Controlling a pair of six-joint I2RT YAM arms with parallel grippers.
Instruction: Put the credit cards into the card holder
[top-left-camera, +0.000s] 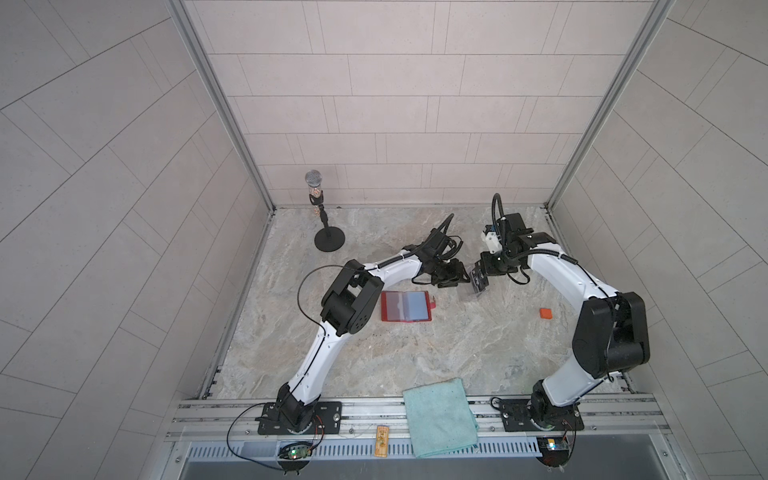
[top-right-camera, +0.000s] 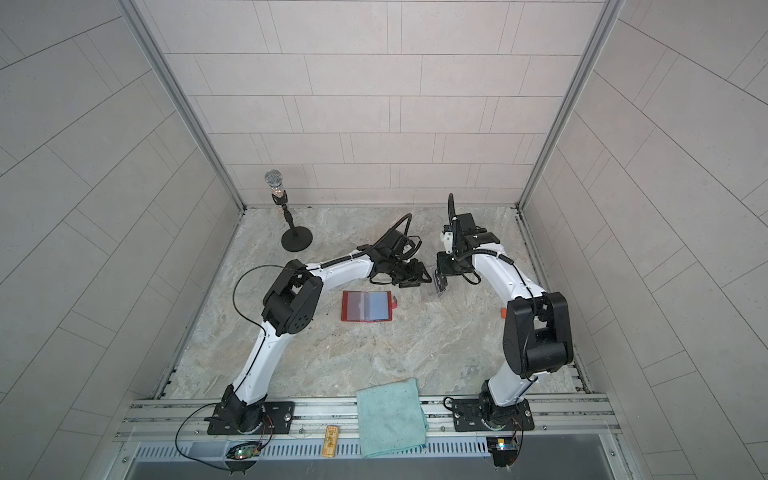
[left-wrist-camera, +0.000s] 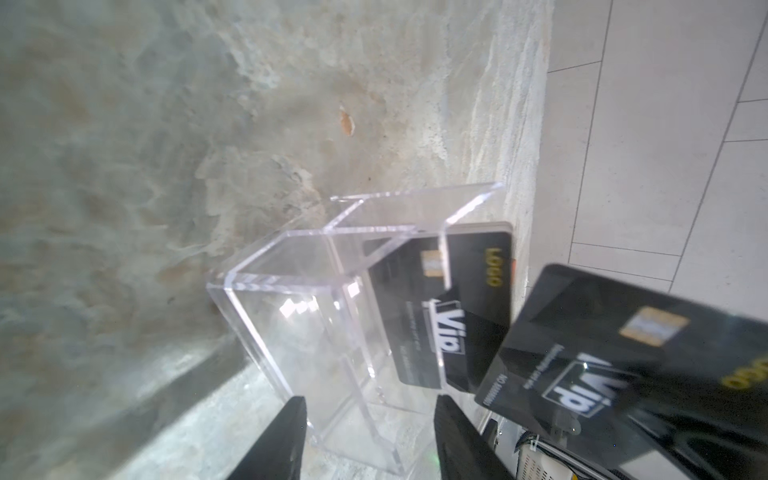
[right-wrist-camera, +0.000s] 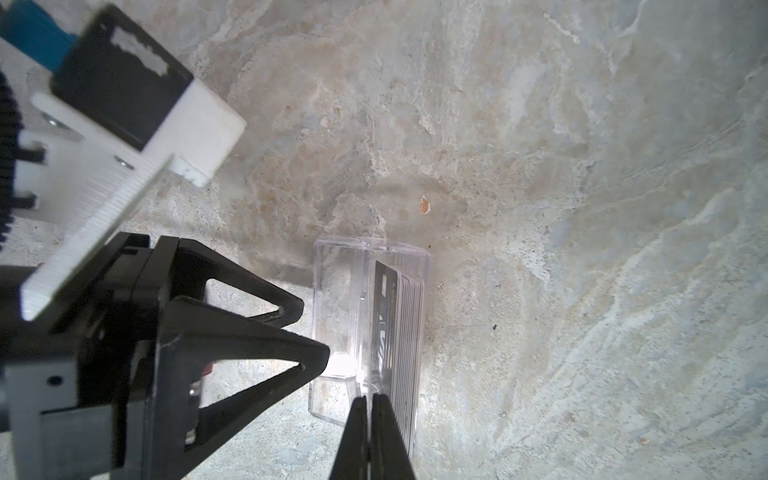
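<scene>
The right gripper (right-wrist-camera: 369, 401) has its two fingers pressed tight together. They pinch a black card (left-wrist-camera: 623, 357) with white letters and a gold chip. They hold it up in the air right by the clear box (left-wrist-camera: 299, 307). The left gripper (left-wrist-camera: 370, 401) has its fingers about half way apart, with nothing between them. It points at the box from close by. More cards (right-wrist-camera: 405, 324) stand in a row inside the box, a black one in front. The red card holder (top-left-camera: 386, 309) lies open and flat on the table (top-left-camera: 374, 361), near the left gripper and apart from the box. Its right clear pocket looks pale blue. A small tab (top-left-camera: 433, 302) sticks out on that side.
</scene>
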